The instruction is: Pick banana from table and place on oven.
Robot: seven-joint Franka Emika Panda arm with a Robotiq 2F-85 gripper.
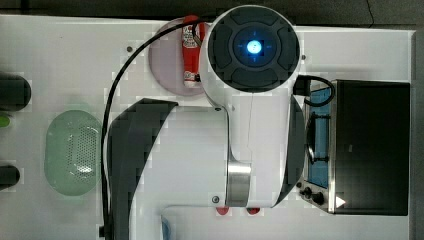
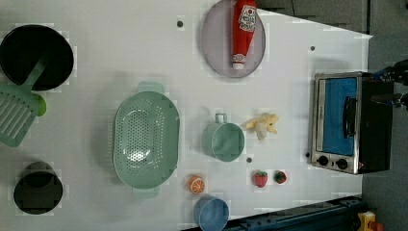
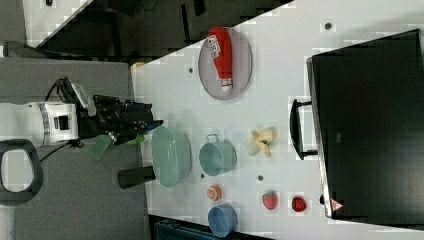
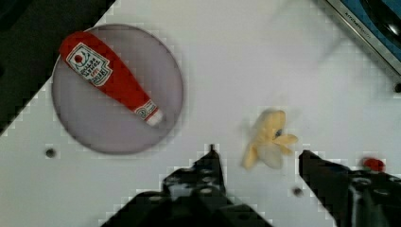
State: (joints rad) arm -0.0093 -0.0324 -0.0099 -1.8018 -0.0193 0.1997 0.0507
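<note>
In the top view, the arm's bulk was seen over the middle of the frame, hiding much of the surface [image 1: 60,50]; the oven [image 1: 372,145] stood at the right edge, door facing inward. A descent judged from here alone could have been misjudged, since the fruit was covered by the arm.

In the left view, the banana [image 2: 262,124] lay right of centre on the surface, between the green cup [image 2: 223,140] and the oven's glass door, with two strawberries [image 2: 260,178] lower in the frame. The cup stood near; a hand brought down off-line might have clipped its rim.

In the right view, the hand [image 3: 131,120] was seen at the left of the frame, well apart from the banana, so a long approach was judged to remain.

In the wrist view, the fingers [image 4: 208,172] were seen spread apart with nothing between them, the banana lying loose just beyond. Its limp, splayed shape might have been pinched by one lobe only and dropped before the oven's black top was reached.
</note>
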